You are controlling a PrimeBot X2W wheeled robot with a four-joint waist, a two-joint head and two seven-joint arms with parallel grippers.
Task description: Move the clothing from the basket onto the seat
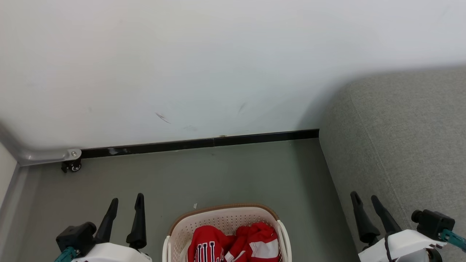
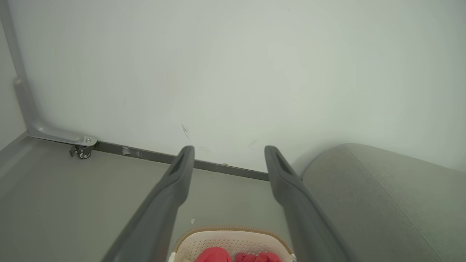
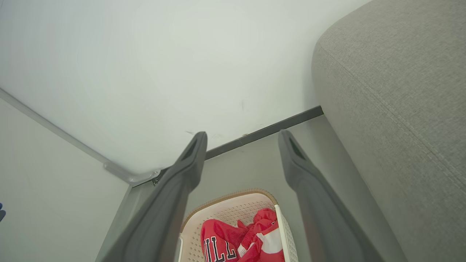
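The clothing [image 1: 233, 243] lies bunched in the basket [image 1: 222, 215], which stands on the floor [image 1: 218, 174] close to its right edge, where the seat [image 1: 400, 145] rises, so the carry across looks short. The left fingers [image 1: 138, 218] and the right fingers [image 1: 360, 214] are spread apart and empty, flanking the basket. I judge this a ready stance for reaching down into the red fabric.

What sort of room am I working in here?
Probably a staged living-room corner: a grey sofa by a bare white wall, a basket of red clothing on the grey floor.
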